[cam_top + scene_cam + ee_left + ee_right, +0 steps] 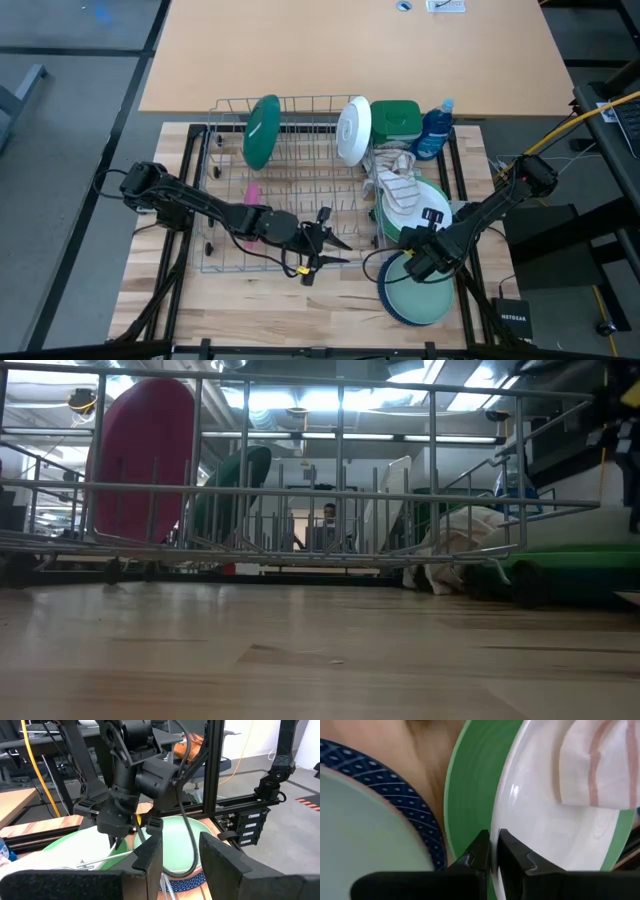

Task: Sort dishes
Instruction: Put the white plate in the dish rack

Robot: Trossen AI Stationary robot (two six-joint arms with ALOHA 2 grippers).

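Note:
A wire dish rack (280, 200) holds a dark green plate (262, 130), a white plate (353, 130) and a pink plate (140, 460), all standing on edge. Right of it, a white plate (555, 845) lies on a light green plate (470, 795), with a beige-and-white cloth (395, 185) partly over them. Nearer, a pale teal plate (420, 300) lies on a navy plate (405, 790). My left gripper (182, 865) hovers open and empty over the rack's near right corner. My right gripper (492, 852) is shut on the lying white plate's near rim. My right gripper pinches the white plate's near rim (496, 827) between its two fingers, coming from above and from the near side, slanting down. The plate tilts, its near rim lifted off the light green plate, with the cloth on its far part.
A green square-lidded tub (395, 118) and a blue bottle (435, 130) stand at the far right behind the rack. Bare wood lies in front of the rack (300, 650). A person (328, 525) shows far off in the room.

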